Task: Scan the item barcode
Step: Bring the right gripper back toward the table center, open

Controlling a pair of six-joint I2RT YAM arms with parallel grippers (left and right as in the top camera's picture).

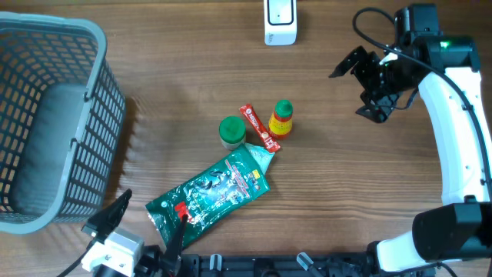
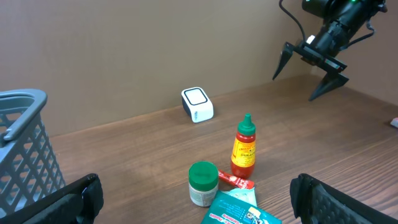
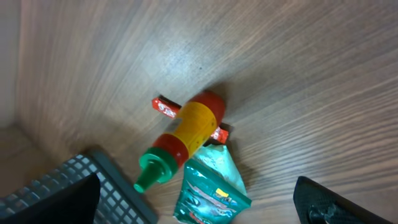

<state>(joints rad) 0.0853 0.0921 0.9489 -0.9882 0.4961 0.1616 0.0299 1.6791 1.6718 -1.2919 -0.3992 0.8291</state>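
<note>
Two grippers, both open and empty: the green pouch (image 1: 211, 192) lies mid-table, its long axis slanting toward the left gripper (image 1: 154, 209) just beside its lower end, the right gripper (image 1: 355, 96) well apart.

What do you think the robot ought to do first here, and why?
Probably the right gripper should move down toward the sauce bottle. That gripper hangs open and empty, so nothing has been picked up yet. The bottle stands upright and is the item closest to that arm. It has to be held before it can be shown to the white scanner farther back.
</note>
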